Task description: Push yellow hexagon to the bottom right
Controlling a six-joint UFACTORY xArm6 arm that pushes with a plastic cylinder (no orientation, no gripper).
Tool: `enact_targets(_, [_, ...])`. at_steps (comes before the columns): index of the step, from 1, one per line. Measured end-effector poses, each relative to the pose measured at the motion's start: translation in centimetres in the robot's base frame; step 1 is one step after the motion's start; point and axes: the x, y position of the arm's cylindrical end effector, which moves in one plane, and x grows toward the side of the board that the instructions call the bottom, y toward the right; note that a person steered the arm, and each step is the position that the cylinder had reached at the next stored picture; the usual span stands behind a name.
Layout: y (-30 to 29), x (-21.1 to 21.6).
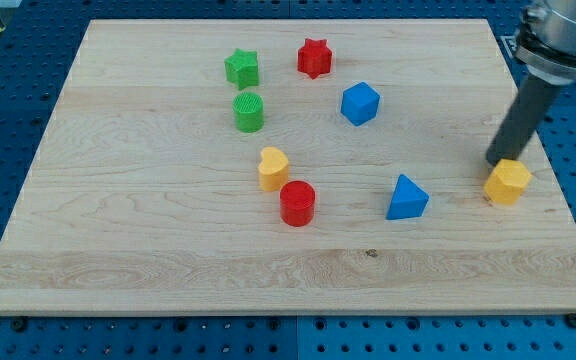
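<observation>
The yellow hexagon (508, 182) lies on the wooden board (168, 250) near its right edge, a little below mid-height. My tip (495, 162) comes down from the view's top right and rests against the hexagon's upper left side. A blue triangle-like block (406, 198) lies to the hexagon's left.
A yellow heart (273, 168) and a red cylinder (297, 203) lie near the middle. A green cylinder (249, 111), a green star (241, 68), a red star (314, 58) and a blue cube (360, 103) lie in the upper middle.
</observation>
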Motion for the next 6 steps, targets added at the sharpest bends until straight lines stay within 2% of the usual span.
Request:
enact_targets(2, [2.3, 4.7])
enact_targets(4, [0.6, 0.3])
enact_targets(6, [-2.2, 4.4])
